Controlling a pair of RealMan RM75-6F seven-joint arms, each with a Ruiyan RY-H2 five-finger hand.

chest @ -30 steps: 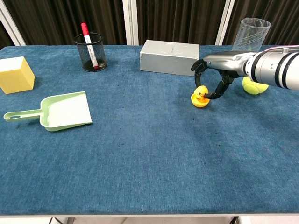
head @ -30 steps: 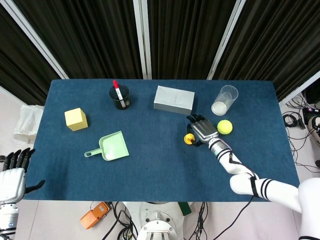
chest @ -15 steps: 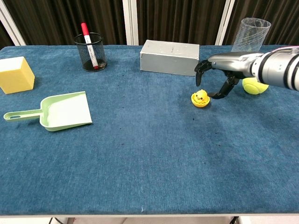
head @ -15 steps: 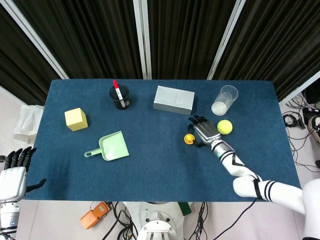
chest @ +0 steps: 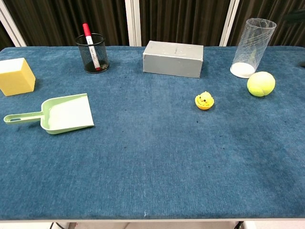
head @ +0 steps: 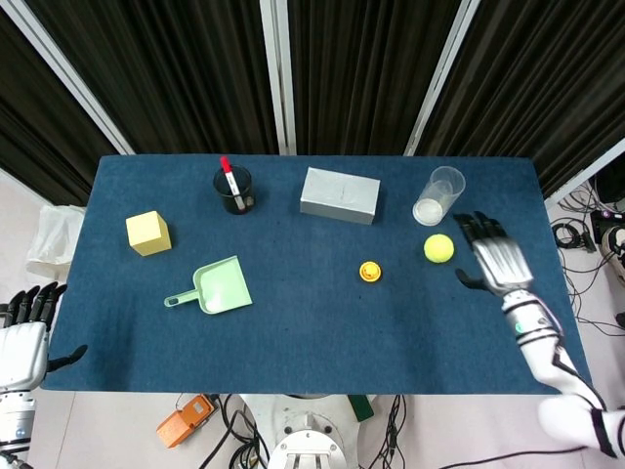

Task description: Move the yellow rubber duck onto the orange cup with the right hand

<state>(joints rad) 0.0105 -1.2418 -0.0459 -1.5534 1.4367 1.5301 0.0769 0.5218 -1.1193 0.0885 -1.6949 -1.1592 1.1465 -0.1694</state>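
The yellow rubber duck (head: 369, 271) (chest: 204, 98) sits upright on a small orange cup (chest: 205, 106), right of the table's middle; only the cup's rim shows beneath it. My right hand (head: 498, 259) is off to the right of the duck, beyond the tennis ball, with its fingers spread and nothing in it. It touches neither the duck nor the cup, and the chest view does not show it clearly. My left hand (head: 21, 337) hangs off the table's near left corner, fingers apart and empty.
A yellow-green tennis ball (head: 438, 248) (chest: 260, 83) lies between the duck and my right hand. A clear plastic cup (head: 438, 195), a grey box (head: 339, 194) and a mesh pen holder (head: 233, 189) stand along the back. A green dustpan (head: 216, 286) and a yellow cube (head: 148, 233) lie left.
My right hand let go of the duck and drew back to the right, past the tennis ball, opening its fingers. The duck stayed on the orange cup.
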